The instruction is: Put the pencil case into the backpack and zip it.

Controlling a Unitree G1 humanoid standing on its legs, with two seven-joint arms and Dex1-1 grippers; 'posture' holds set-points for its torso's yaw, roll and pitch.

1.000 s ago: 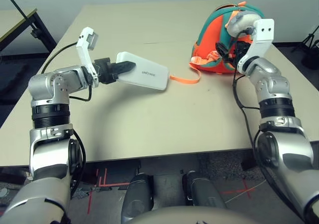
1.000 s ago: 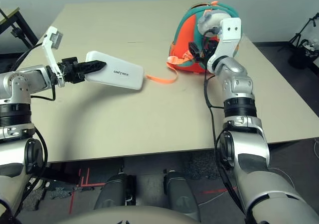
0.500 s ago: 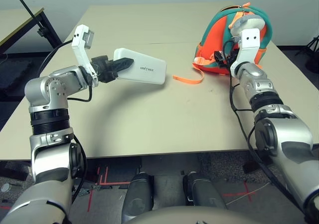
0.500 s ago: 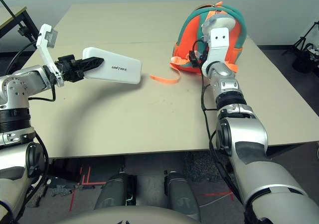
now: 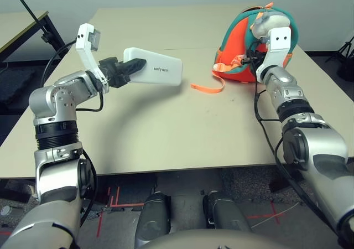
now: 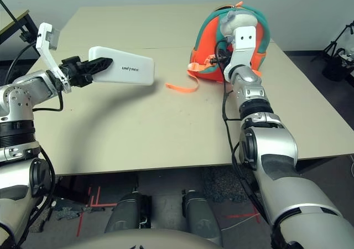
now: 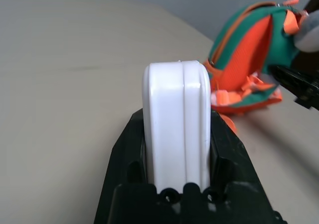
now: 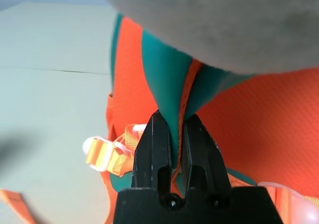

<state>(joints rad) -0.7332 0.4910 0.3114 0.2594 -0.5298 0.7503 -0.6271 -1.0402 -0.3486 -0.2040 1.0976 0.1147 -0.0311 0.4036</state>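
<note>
A: Where's the case (image 5: 153, 74)?
B: Clamped in the left gripper (image 7: 177, 134), held above the counter (image 5: 166, 127).
A: And the right gripper (image 8: 172, 134)?
B: Pinching the backpack (image 5: 240, 50) by its teal trim (far right).

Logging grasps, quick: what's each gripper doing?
Left gripper: shut on the pencil case.
Right gripper: shut on the backpack edge.
</note>
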